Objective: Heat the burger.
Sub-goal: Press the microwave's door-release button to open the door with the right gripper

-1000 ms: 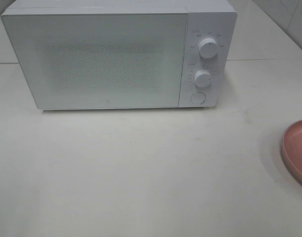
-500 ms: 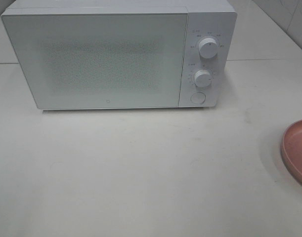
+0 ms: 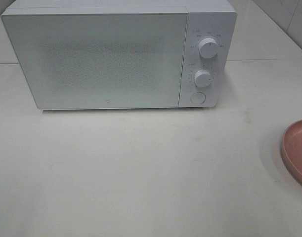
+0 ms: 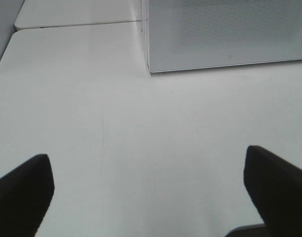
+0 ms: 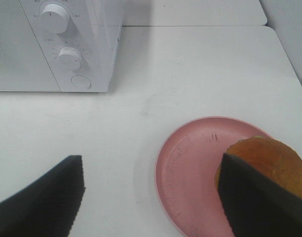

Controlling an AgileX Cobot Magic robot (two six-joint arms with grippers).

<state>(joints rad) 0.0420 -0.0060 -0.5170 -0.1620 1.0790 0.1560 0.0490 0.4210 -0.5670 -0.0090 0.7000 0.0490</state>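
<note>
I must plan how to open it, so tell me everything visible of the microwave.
The microwave is a white, smooth-looking box standing upright at the back of the white table, its door shut. The door has a speckled mesh window. On the panel beside the door are an upper knob, a lower knob and a round button beneath, all white. Only the table is seen touching it.

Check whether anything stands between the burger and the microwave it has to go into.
Yes: the microwave door is shut, closing off the inside. The burger sits on the pink plate, off to the right in the high view, with nothing else visible on the table between them.
</note>
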